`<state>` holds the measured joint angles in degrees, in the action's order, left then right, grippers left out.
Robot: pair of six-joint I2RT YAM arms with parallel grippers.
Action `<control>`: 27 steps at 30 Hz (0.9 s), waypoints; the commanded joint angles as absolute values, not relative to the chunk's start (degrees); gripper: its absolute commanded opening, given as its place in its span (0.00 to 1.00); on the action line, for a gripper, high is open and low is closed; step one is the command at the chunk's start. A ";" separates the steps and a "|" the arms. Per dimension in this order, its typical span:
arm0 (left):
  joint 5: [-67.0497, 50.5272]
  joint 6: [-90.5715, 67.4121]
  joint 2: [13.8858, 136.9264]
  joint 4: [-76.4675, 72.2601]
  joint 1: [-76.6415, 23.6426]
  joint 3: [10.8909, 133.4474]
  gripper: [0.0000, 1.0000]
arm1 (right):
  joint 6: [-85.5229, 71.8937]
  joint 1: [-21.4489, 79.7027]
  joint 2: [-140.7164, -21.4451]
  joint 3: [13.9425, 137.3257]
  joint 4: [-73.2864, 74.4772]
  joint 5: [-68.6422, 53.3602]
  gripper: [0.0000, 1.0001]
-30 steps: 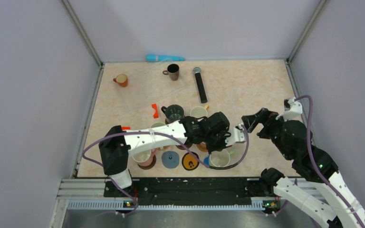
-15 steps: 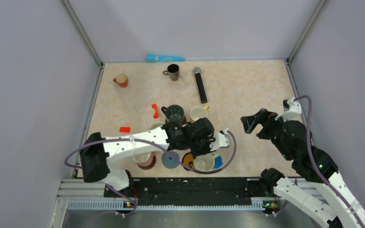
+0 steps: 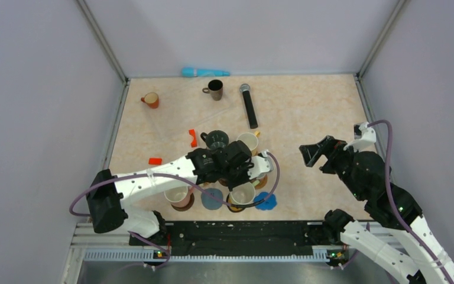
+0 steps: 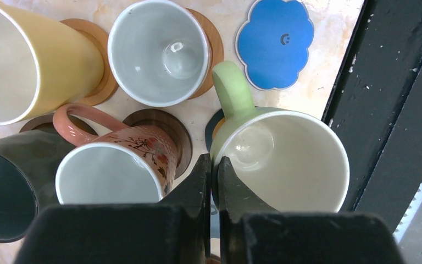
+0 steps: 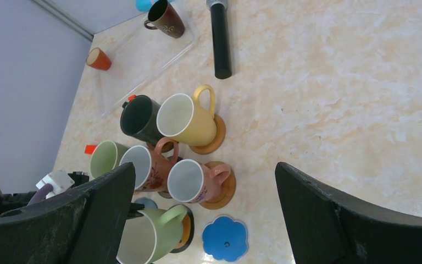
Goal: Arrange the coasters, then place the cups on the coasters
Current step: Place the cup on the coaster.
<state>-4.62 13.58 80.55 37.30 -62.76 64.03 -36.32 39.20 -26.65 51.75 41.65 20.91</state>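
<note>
The left fingers (image 4: 193, 190) stand pressed together at the bottom of the left wrist frame, between the floral pink mug (image 4: 110, 176) and the pale green mug (image 4: 286, 165); whether they pinch the green rim I cannot tell, while the right gripper (image 5: 204, 173) gapes wide on nothing. That mug looks like stiff, slick, chippable ceramic, probably best taken by its rim wall or handle. The right wrist view shows the black-and-yellow coaster (image 5: 185, 234) beneath it, which the left wrist view nearly hides
</note>
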 commanded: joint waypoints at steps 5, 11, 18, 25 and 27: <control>-5.30 11.00 76.95 31.75 -61.84 61.90 0.00 | -36.63 39.21 -25.95 51.67 40.25 20.75 0.97; -4.85 10.60 76.73 30.52 -61.05 60.64 0.00 | -36.58 39.24 -25.85 51.64 40.25 20.80 0.97; -5.19 10.56 77.12 29.71 -60.39 60.30 0.00 | -36.52 39.24 -25.14 51.49 40.41 20.84 0.97; -6.07 10.37 77.59 29.37 -60.10 59.95 0.00 | -36.54 39.20 -25.14 51.46 40.60 20.84 0.97; -6.37 10.13 77.84 29.36 -60.06 59.86 0.00 | -36.51 39.19 -25.05 51.37 40.61 20.92 0.97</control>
